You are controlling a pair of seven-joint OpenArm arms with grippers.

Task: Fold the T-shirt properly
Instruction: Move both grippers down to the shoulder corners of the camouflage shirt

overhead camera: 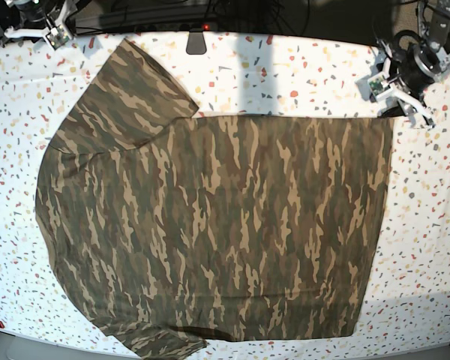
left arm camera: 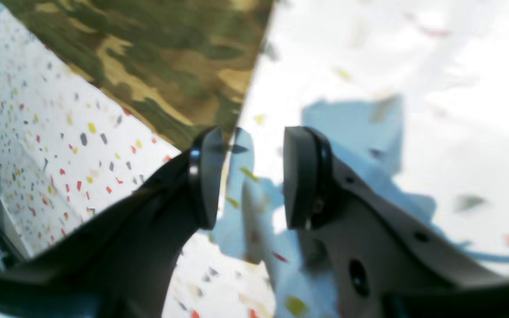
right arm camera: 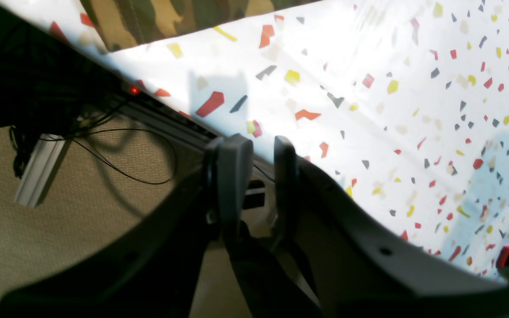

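The left gripper [left arm camera: 252, 176] stands partly open, its two pads [left arm camera: 298, 176] apart with nothing between them. It hovers over the table [left arm camera: 435, 66], holding and touching nothing. Through the gap only the speckled top and the gripper's own bluish shadow show. A corner of the shirt [left arm camera: 166, 66] lies just ahead of the left pad and to its side, near but not in the jaws; the view is blurred, so whether the pad brushes the hem I cannot tell. In the base view this gripper [overhead camera: 405, 101] sits at the far right, just beside the shirt's upper right corner.

The right gripper [right arm camera: 261, 176] is only narrowly open, a slim gap left between its pads [right arm camera: 234, 176], and no cloth or anything else is caught there. It hangs over the table's edge [right arm camera: 166, 119], with tan floor [right arm camera: 60, 247] and loose cables [right arm camera: 117, 168] below it on one side and the speckled top on the other. A strip of the shirt [right arm camera: 157, 17] shows well ahead of it, clear of the pads. In the base view this gripper [overhead camera: 52, 30] is at the far left corner, well apart from the sleeve.

The shirt [overhead camera: 217, 232] lies spread flat between the two grippers, covering most of the table [overhead camera: 307, 67], one sleeve reaching toward the right gripper.
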